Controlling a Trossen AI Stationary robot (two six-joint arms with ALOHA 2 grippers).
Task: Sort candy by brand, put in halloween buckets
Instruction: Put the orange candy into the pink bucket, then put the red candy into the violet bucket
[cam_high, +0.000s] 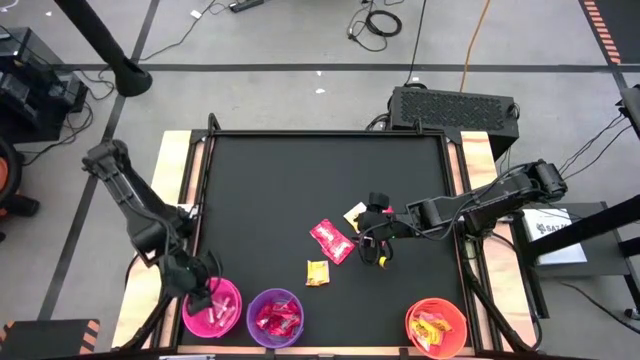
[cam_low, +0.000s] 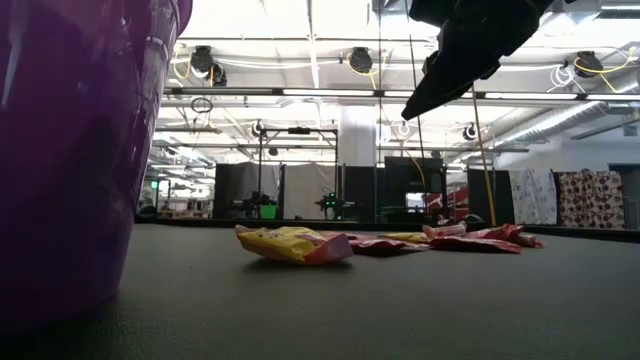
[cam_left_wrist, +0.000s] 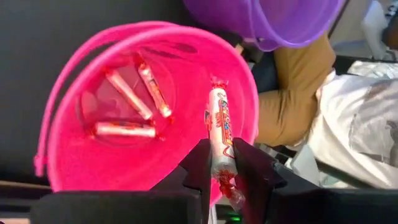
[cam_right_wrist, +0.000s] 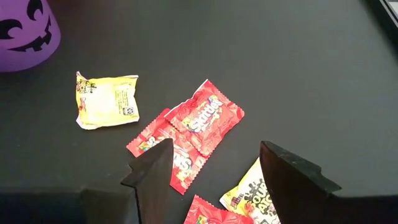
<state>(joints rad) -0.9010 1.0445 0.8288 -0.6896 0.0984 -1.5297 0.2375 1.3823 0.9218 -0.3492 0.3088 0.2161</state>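
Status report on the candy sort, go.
Left gripper shut on candy roll above pink bucket. Right gripper open over red packets mid-table. Nothing in the way.

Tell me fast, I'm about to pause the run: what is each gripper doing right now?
Left gripper: shut on a pale candy roll, over the pink bucket.
Right gripper: open, empty, above the red packets on the table.

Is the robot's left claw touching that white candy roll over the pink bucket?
Touching. The left wrist view shows the left gripper with both fingers pressed against the pale candy roll, holding it above the pink bucket.
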